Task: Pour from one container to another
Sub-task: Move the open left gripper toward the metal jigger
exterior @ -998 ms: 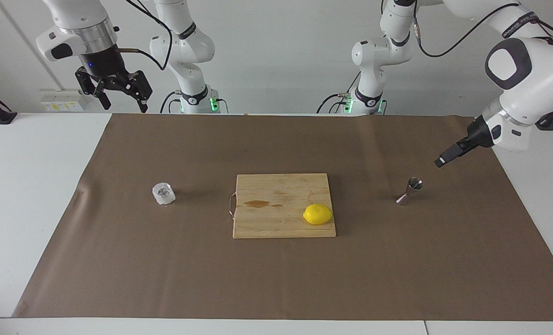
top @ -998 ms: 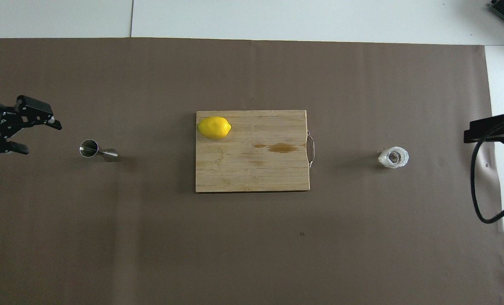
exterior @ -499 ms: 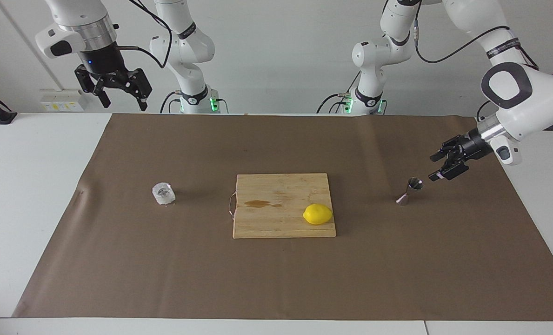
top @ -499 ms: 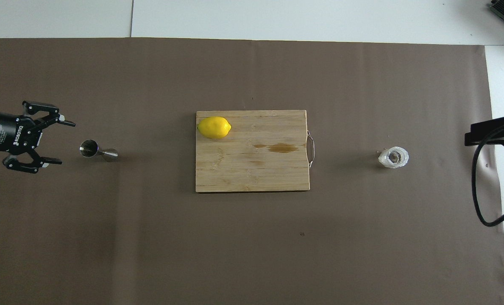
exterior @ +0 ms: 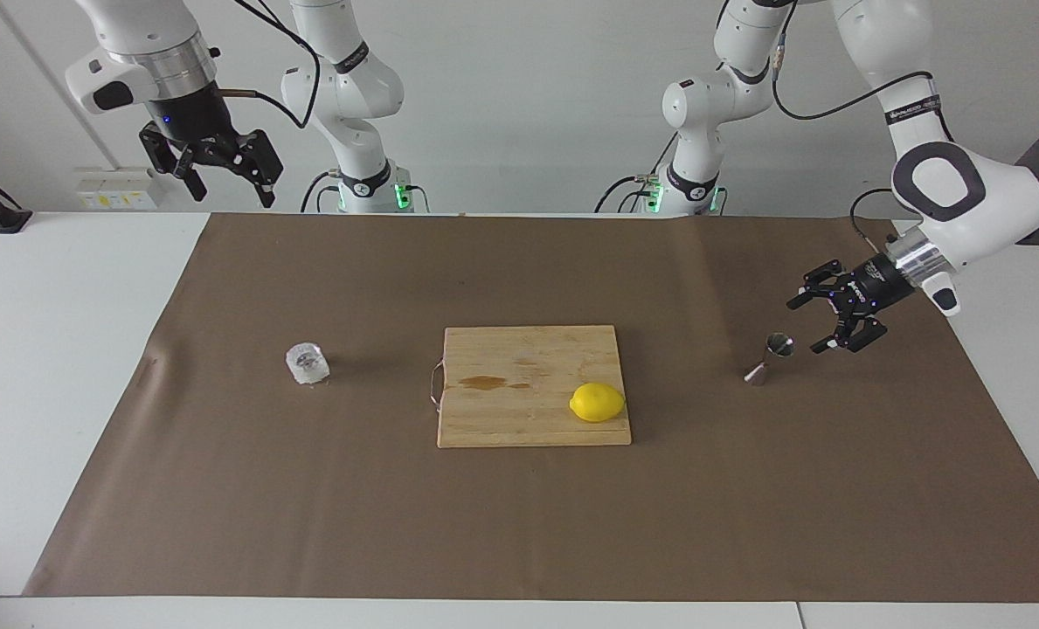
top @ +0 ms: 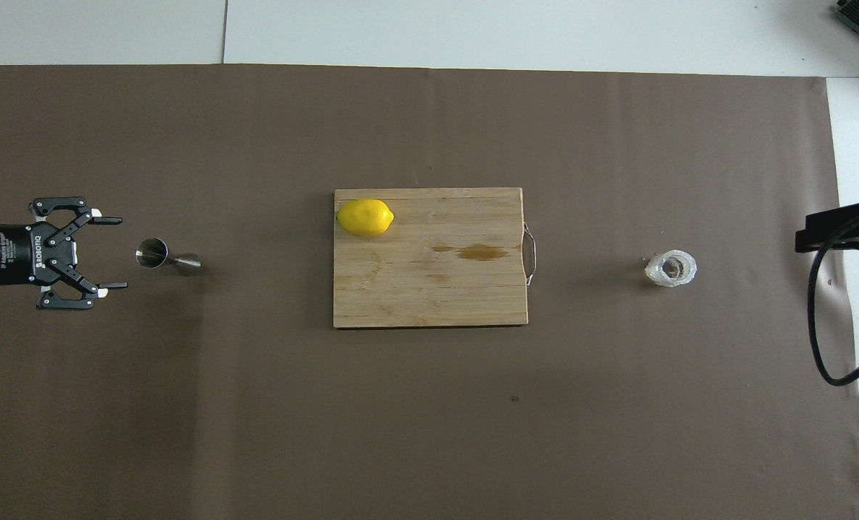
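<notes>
Jigger [exterior: 771,357] stands upright just ahead of the left gripper [exterior: 809,323], fingers spread wide and empty. Slide in level, close gently at its waist. Right gripper [exterior: 229,182] waits spread, high above the glass [exterior: 308,363].

The white table [exterior: 65,349] carries a large brown paper sheet [exterior: 519,524]. On the sheet, in the middle, lies a rectangular wooden cutting board [exterior: 519,384]. Toward the right arm's end from the board stands a small clear faceted glass cup [exterior: 308,363]; toward the left arm's end, a shiny steel hourglass-shaped jigger [exterior: 770,358].
</notes>
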Motion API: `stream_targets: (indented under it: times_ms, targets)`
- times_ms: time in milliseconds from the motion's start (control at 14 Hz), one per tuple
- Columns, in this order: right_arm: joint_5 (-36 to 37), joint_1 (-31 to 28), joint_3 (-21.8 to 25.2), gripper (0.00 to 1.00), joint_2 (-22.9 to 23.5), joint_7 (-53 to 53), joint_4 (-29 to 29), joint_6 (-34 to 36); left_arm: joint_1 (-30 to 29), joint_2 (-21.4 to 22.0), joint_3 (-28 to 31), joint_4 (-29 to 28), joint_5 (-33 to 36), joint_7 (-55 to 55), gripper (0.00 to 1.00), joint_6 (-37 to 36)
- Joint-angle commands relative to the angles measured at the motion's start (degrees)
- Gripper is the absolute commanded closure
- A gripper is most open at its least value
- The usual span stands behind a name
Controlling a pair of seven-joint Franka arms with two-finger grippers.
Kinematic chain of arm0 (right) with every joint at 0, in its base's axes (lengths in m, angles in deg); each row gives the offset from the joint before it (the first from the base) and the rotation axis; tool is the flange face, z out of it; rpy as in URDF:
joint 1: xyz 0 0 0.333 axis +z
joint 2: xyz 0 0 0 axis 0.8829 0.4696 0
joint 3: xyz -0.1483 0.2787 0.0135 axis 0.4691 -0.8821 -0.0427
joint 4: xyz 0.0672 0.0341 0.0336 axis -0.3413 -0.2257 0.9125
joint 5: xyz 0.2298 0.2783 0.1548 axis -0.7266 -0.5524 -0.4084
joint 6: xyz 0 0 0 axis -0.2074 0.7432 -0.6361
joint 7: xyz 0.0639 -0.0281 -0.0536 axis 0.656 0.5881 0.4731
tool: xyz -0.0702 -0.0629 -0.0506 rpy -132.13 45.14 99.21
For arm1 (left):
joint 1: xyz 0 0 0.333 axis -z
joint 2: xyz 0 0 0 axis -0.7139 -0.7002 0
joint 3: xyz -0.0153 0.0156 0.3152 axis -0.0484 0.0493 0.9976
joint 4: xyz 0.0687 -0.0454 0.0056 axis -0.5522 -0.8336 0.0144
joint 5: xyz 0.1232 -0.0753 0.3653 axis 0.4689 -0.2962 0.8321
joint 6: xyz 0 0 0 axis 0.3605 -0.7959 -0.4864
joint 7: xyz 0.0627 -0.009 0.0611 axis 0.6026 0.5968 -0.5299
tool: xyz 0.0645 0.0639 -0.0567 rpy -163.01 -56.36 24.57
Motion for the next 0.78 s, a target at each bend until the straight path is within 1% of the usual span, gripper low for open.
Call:
stream_targets:
  times_ms: [0,71,143,285,499,713]
  targets:
    - [-0.85,-0.61,0.00,0.00,-0.52,0.08,-1.61,-1.55,-0.47,4.85,-0.51,-9.83,-8.89,-1.88,0.00,8.43]
    - [-1.03,-0.96,0.00,0.00,-0.60,0.16,-1.70,-1.55,0.05,5.11,-0.52,-11.42,-12.67,-1.88,0.00,10.21]
    - [-1.03,-1.22,0.00,0.00,-0.43,0.25,-1.62,-1.55,0.50,5.38,-0.52,-13.26,-13.92,-1.79,0.00,11.62]
    - [-1.03,-1.31,-0.08,0.00,0.09,0.69,-1.44,-2.16,0.06,5.47,-0.52,-14.25,-16.12,-1.79,0.00,12.25]
    - [-1.03,-1.49,-0.08,0.00,0.80,3.68,-1.00,-2.95,0.76,6.26,-0.52,-16.79,-17.71,-1.35,0.00,13.82]
    - [-1.03,-1.49,-0.26,0.00,1.33,3.94,-0.65,-2.95,2.07,6.35,-0.52,-17.32,-18.94,-1.09,0.00,15.14]
